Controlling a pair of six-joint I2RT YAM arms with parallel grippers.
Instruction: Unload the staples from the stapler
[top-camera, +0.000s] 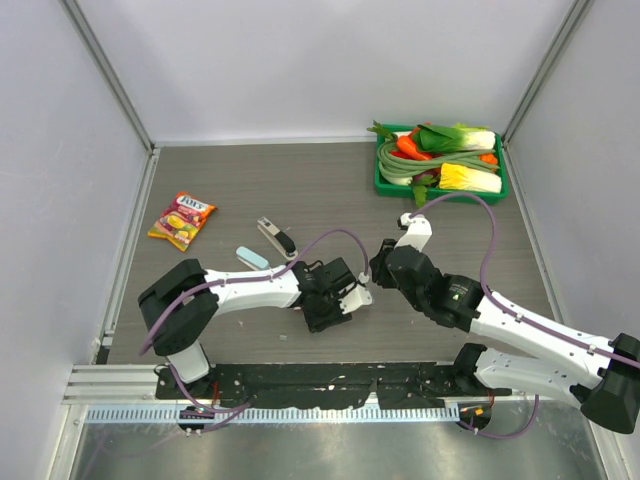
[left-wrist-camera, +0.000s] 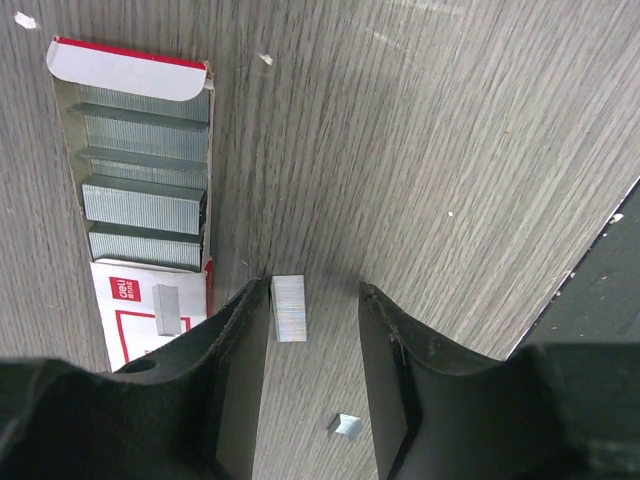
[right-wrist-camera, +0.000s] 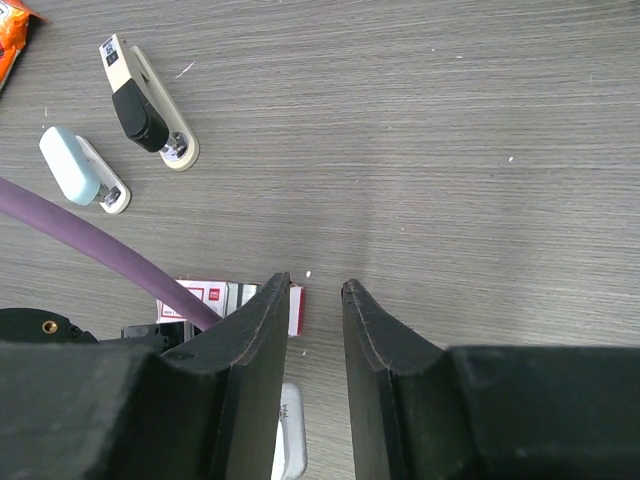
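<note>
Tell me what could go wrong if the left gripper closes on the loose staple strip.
The strip lies flat and off centre, beside one finger of the left gripper. Closing may push or break it instead of gripping it. The open box sits close by, so a bump could spill its contents.

The lower part of the staple box (left-wrist-camera: 135, 305) is hidden behind the left gripper (left-wrist-camera: 313, 295). In the right wrist view, the purple cable (right-wrist-camera: 90, 240) and the right gripper (right-wrist-camera: 315, 285) cover most of this box. The picture's top left corner cuts off the orange packet (right-wrist-camera: 8, 25).
</note>
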